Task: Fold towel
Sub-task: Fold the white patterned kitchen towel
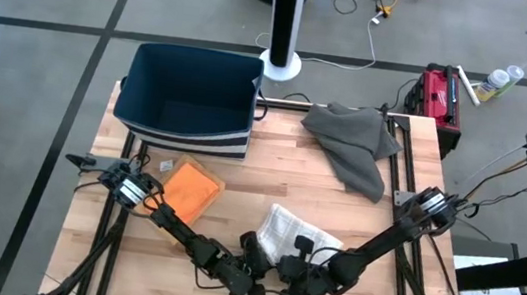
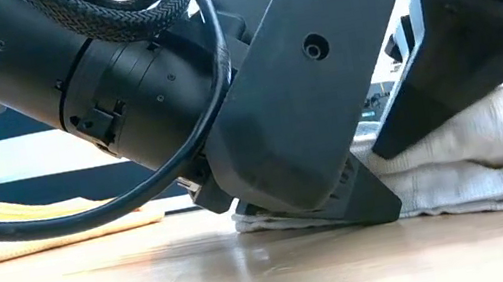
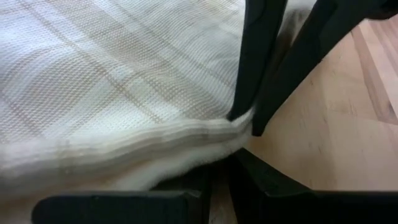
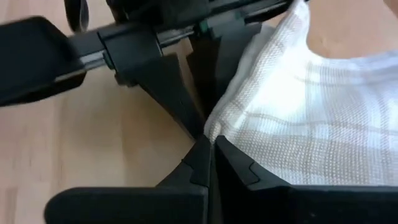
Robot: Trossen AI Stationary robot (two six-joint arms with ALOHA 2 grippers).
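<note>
Both claws meet at the near edge of the counter: my left claw pinches the white towel's near-left corner, and my right claw is closed on that same corner. An orange cloth lies left, a grey cloth far right.
</note>
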